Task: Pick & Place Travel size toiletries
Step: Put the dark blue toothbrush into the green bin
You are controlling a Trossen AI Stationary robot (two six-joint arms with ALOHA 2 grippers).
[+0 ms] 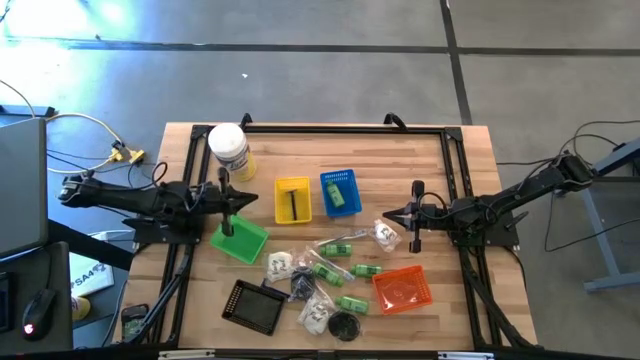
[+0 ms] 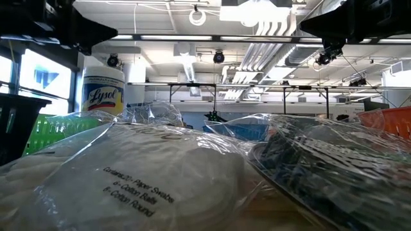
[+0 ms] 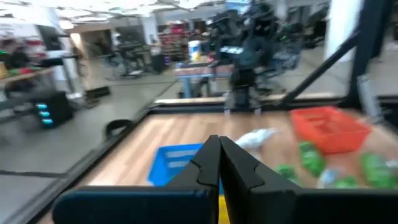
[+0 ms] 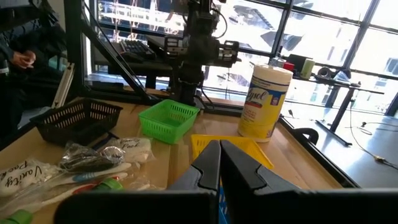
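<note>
The travel size toiletries lie loose on the wooden table's near middle: green bottles (image 1: 327, 270) (image 3: 310, 158), clear packets with white contents (image 1: 280, 265) (image 4: 106, 155) (image 2: 128, 173) and a round black piece (image 1: 345, 327). One green bottle lies in the blue basket (image 1: 340, 192), and a black piece in the yellow basket (image 1: 293, 200). My left gripper (image 1: 258, 198) (image 3: 219, 142) hovers shut at the table's left, between the green basket (image 1: 238, 241) and the yellow one. My right gripper (image 1: 386, 220) (image 4: 219, 146) hovers shut at the right, beside a packet (image 1: 385, 235). Neither holds anything.
A big white jar with a yellow label (image 1: 229, 150) (image 4: 264, 102) stands at the far left. An orange basket (image 1: 401, 288) sits near right and a black tray (image 1: 255, 305) near left. Black frame rails (image 1: 340, 128) run along the table's edges.
</note>
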